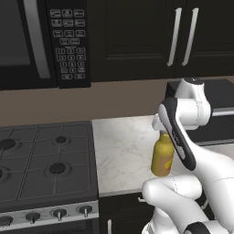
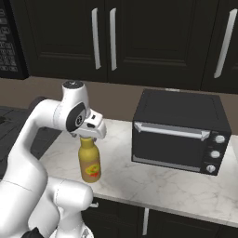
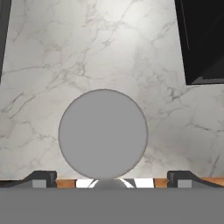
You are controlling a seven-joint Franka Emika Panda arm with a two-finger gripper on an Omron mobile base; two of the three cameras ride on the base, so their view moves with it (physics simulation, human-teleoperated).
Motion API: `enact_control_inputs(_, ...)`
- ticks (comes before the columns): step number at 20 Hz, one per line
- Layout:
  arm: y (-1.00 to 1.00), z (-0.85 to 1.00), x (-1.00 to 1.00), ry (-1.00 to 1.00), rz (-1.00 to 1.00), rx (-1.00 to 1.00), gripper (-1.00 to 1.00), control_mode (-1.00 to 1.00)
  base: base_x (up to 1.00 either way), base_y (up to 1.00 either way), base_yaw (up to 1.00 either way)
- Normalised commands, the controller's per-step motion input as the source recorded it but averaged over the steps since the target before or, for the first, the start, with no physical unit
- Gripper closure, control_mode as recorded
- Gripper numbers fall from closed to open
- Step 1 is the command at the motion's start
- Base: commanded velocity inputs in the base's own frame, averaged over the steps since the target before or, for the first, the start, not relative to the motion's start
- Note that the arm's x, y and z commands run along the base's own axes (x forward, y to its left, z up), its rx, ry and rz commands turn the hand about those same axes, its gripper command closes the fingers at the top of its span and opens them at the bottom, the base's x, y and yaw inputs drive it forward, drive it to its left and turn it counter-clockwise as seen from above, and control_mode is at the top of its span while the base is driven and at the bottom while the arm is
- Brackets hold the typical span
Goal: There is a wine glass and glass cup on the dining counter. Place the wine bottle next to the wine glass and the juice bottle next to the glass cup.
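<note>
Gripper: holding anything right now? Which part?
The gripper sits over the juice bottle at its cap; whether the fingers have closed on it cannot be told.

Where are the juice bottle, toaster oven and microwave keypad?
juice bottle (image 2: 90, 168): right base view, on its red-orange label.
toaster oven (image 2: 173, 145): right base view, on its door glass.
microwave keypad (image 1: 69, 43): left base view, on the button panel.

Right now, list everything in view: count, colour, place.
juice bottle: one, yellow with grey cap and red-orange label, upright on the counter, directly under the pincer
marble counter: one, grey-white, between stove and toaster oven
toaster oven: one, black, on the counter to the bottle's right
stove: one, dark, left of the counter
microwave: one, black, above the stove
upper cabinets: dark, silver handles, along the wall
pincer: one, at the bottle's cap; grip unclear
</note>
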Motion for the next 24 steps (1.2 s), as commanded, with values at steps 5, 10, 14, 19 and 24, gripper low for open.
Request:
enact_control_inputs(5, 0.0, 0.0, 0.21, 0.0, 0.0, 0.0, -1.0, -1.0, 0.0, 0.0, 0.0)
enact_control_inputs(10, 0.0, -0.05, 0.26, 0.0, 0.0, 0.0, -1.0, -1.0, 0.0, 0.0, 0.0)
enact_control_inputs(14, 0.0, -0.09, 0.15, 0.0, 0.0, 0.0, -1.0, -1.0, 0.0, 0.0, 0.0)
enact_control_inputs(19, 0.02, -0.12, 0.0, 0.0, 0.0, 0.0, -1.0, -1.0, 0.0, 0.0, 0.0)
enact_control_inputs(24, 0.02, -0.09, -0.02, 0.0, 0.0, 0.0, -1.0, -1.0, 0.0, 0.0, 0.0)
